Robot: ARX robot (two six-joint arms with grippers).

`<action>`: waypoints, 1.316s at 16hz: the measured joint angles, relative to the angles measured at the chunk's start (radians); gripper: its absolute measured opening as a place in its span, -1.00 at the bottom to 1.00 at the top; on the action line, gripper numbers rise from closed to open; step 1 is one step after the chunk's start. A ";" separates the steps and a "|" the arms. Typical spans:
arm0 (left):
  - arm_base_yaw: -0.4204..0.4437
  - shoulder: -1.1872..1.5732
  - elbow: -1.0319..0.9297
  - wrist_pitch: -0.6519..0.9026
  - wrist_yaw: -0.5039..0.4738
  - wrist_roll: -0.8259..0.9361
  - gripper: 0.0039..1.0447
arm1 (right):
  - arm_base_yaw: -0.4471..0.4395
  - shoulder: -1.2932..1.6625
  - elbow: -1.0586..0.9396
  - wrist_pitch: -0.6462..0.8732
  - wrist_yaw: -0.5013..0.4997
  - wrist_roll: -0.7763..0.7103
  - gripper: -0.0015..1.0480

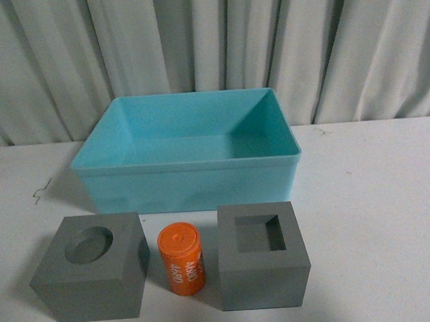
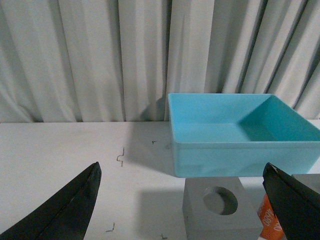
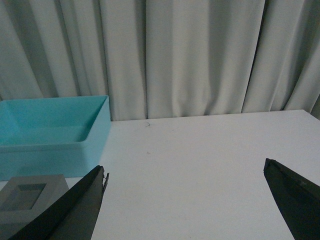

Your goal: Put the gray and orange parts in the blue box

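Jaws spread wide; cubes, orange cylinder before blue box

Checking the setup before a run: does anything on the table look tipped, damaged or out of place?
Nothing serious. The blue box is upright and empty; the orange cylinder and square-recess cube stand before it. The round-recess cube is turned slightly askew, and a small dark squiggle lies left of the box.

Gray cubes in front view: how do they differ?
The left matte gray cube has a round top recess; the right matte gray cube has a square one. The former stands left of the small orange cylinder, the latter right of it. Both look alike in colour and size.
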 joint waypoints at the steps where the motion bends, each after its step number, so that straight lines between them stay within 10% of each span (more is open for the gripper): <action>1: 0.000 0.000 0.000 0.000 0.000 0.000 0.88 | 0.000 0.000 0.000 0.000 0.000 0.000 0.87; 21: 0.000 0.000 0.000 0.000 0.000 0.000 0.88 | 0.000 0.000 0.000 0.000 0.000 0.000 0.87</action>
